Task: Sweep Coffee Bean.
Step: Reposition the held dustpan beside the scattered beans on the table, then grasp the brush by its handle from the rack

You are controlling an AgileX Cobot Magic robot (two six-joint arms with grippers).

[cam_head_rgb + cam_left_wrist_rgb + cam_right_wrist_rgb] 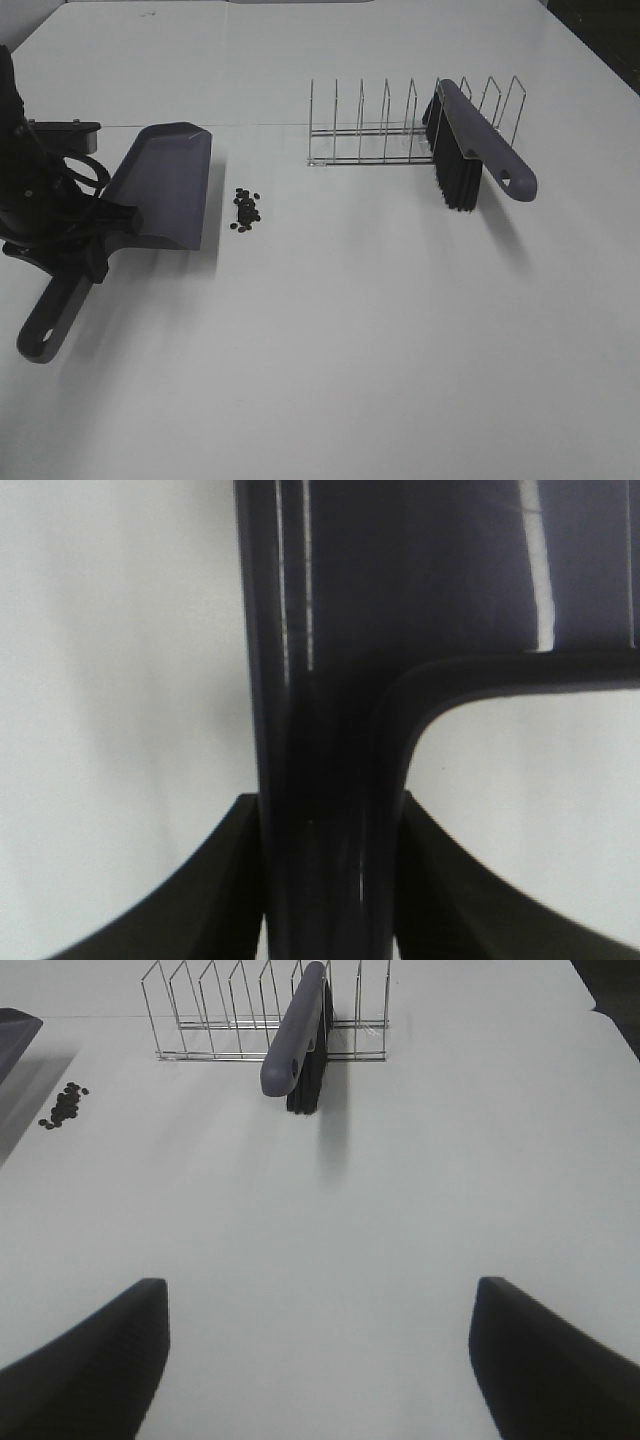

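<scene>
My left gripper (88, 245) is closed tight on the handle of the dustpan (165, 180). In the left wrist view I see my two dark jaws pressing the purple-grey handle from both sides. The dustpan is at the left of the high view, with its open lip turned to the right, and it is held a little above the white table (350, 360). The coffee bean (245, 209) pile is a small dark cluster just beside that lip, left of centre in the frame, not touching it and not inside the pan. So no bean is collected yet, as far as I can see. My right gripper (320, 1345) has its jaws wide apart and holds nothing. It hangs over bare table and does not show in the high view. The brush (478, 140) is at the upper right of the high view, leaning in the wire rack (360, 160) with the bristles downward and the handle pointing to the lower right. It is well apart from my right jaws. I judge the task is at an early stage: the pan is gripped and sits near the beans. What is left is to take the brush from the rack with my right side, bring it to the right of the beans, and push them leftward into the pan. The beans are tiny and may roll, so I think the stroke should be gentle.
</scene>
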